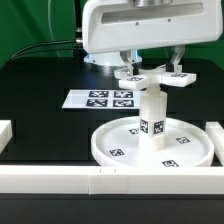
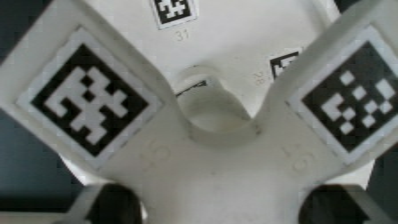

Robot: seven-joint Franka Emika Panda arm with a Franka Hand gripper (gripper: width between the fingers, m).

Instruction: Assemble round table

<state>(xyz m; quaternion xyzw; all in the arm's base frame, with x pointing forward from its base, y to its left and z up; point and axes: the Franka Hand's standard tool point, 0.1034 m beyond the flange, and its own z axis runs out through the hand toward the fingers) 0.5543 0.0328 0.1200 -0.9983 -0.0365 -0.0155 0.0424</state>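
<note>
The large rimmed disc lies flat on the black table. The short cylindrical leg stands upright on its central hub. My gripper is shut on the cross-shaped foot and holds it level right over the leg's top; I cannot tell if they touch. In the wrist view the foot fills the frame, with tags on its arms and the leg below showing between two of them in the middle. My gripper has the central body of the foot between its dark fingertips.
The marker board lies behind the disc toward the exterior view's left. White border rails run along the front and stand at the left and right. The arm's white body hangs above.
</note>
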